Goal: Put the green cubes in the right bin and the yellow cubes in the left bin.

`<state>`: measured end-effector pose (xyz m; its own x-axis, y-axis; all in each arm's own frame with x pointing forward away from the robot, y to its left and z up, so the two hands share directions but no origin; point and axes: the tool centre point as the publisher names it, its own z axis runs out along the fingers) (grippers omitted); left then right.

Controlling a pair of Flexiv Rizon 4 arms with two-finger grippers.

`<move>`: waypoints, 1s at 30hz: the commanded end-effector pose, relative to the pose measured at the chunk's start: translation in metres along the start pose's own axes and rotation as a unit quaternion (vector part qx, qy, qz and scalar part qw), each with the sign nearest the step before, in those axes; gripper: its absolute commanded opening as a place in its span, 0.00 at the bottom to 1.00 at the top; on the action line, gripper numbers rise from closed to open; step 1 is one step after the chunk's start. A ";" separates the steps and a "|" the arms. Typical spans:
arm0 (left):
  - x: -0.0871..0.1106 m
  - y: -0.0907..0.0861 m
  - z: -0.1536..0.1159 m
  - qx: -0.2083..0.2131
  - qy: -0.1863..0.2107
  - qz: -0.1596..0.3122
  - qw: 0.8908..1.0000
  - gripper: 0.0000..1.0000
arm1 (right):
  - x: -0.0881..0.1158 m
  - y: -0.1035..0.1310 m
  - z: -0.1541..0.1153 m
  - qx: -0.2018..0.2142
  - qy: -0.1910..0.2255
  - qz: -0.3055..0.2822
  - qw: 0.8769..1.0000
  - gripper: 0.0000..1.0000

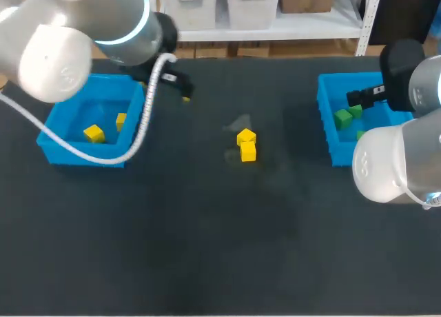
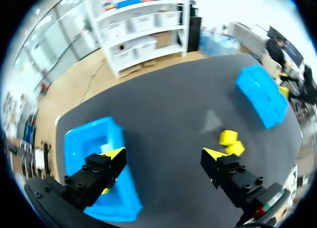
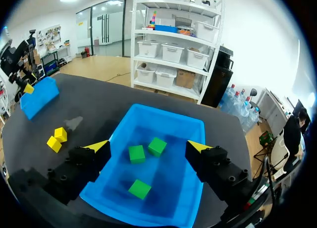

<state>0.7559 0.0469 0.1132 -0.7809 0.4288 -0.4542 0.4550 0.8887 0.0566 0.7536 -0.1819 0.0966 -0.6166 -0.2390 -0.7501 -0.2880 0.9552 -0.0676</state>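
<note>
**Current state.** Two yellow cubes (image 1: 246, 136) lie near the middle of the table (image 1: 207, 248), just beside each other and well apart from both bins. The left bin (image 1: 83, 155) holds two yellow cubes. The right bin (image 3: 163, 111) holds three green cubes (image 3: 136, 153). No green cube shows on the table.

**Grippers.** The left gripper (image 2: 163, 153) hangs above the table between the left bin and the loose pair, fingers spread wide, nothing between them. The right gripper (image 3: 148, 146) hangs over the right bin, fingers likewise apart and empty.

**Step in hand (judged).** Left arm fetches one loose yellow cube.
- Take one cube only. The pair sits so close that wide fingers could catch both.
- Turn the wrist so the fingers close on two free, opposite faces, not on the side that faces the neighbour.
- One cube sits turned relative to the other. Align to the chosen cube, not to the pair.
- Descend straight, so that no fingertip nudges the neighbour.

**Limits of view.**
- Whether the two cubes touch cannot be told; they may only stand close.
- In the head view the left arm's body and cable hide most of the left gripper and part of the left bin.
- The right arm cuts off the right bin's near corner there
</note>
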 end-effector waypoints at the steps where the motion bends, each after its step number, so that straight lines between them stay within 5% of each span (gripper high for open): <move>1: -0.024 -0.038 0.016 0.069 0.006 0.103 0.992 1.00 | 0.000 -0.001 -0.001 -0.001 0.000 0.000 1.000 1.00; 13: -0.043 -0.093 0.033 0.098 0.046 0.156 0.982 1.00 | 0.000 -0.001 -0.001 -0.001 0.000 0.000 1.000 1.00; 30: -0.025 -0.142 0.047 0.080 0.153 0.170 0.970 1.00 | 0.000 -0.001 -0.001 -0.001 0.000 0.000 1.000 1.00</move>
<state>0.7264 -0.0887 0.0803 -0.6437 0.7317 -0.2243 0.7507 0.6607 0.0007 0.7536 -0.1819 0.0966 -0.6166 -0.2390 -0.7501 -0.2880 0.9553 -0.0676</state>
